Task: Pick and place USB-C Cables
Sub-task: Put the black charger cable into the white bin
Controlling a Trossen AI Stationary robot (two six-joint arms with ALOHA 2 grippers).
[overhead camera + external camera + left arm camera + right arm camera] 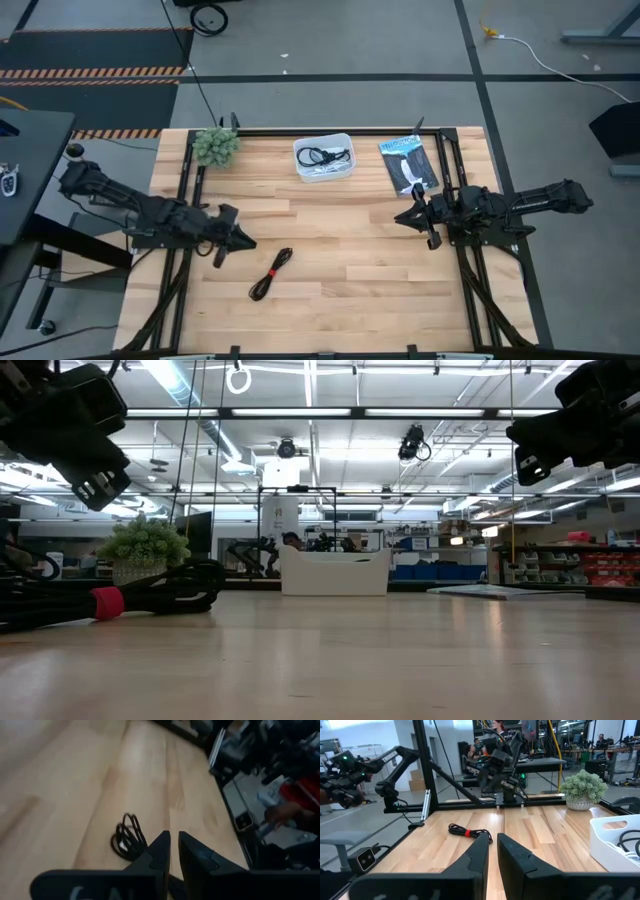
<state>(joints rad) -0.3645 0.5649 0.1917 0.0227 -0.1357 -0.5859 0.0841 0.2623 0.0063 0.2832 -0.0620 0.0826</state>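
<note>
A black coiled cable with a red tie (271, 273) lies flat on the wood near the table's near edge; it also shows as the cable (129, 837), the cable (469, 832) and the cable (110, 600). Another black cable (327, 155) and a pale one (322, 174) lie in the white bin (300, 165). My left gripper (243, 240) hovers shut above the table, left of and slightly beyond the red-tied cable, touching nothing. My right gripper (403, 217) hangs shut over the table's right part, empty.
A flat black-and-blue packet (408, 165) lies right of the bin near the far edge. A green potted plant (216, 146) sits at the far left corner. Black frame rails (186, 190) run along both sides. Bare wood lies between the two grippers.
</note>
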